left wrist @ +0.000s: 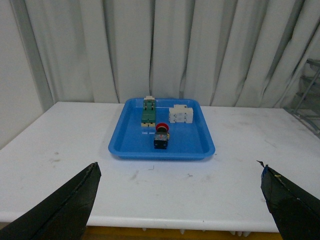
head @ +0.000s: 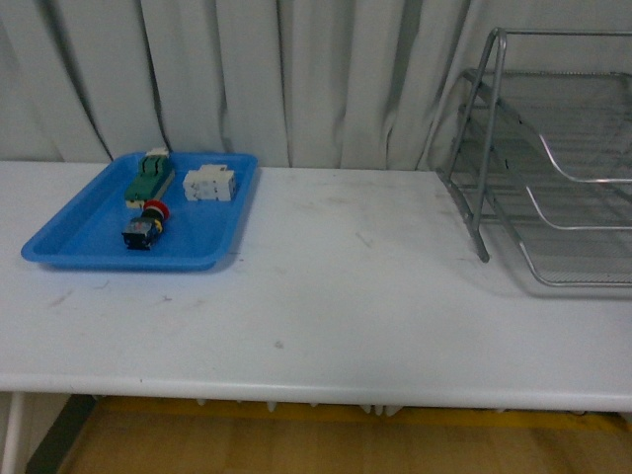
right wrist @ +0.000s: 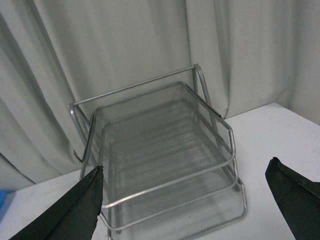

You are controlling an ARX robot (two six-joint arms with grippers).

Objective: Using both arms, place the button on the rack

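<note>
Button (head: 144, 225): one, lying in the blue tray (head: 79, 235), near side, red cap pointing far. Same tray, far side: one green terminal block (head: 148, 178), one white component (head: 209, 183). Tray sits at the left of the desk (head: 346, 296); one three-tier rack (head: 553, 118) at right, well apart. Left hand (left wrist: 179, 167) and right hand (right wrist: 186, 165): fingers spread wide apart.

Even, diffuse light in all three views, moderately bright with a slightly cool cast. Shadows are soft: a faint one along the blue tray's (head: 118, 262) near rim, another on the counter (head: 346, 296) under the rack (head: 568, 118). No hard glare, only a mild sheen on the rack wires in the right wrist view. Front view is soft and noisy, and small parts in the tray look smeared. Curtain (head: 296, 79) folds are gently shaded.
</note>
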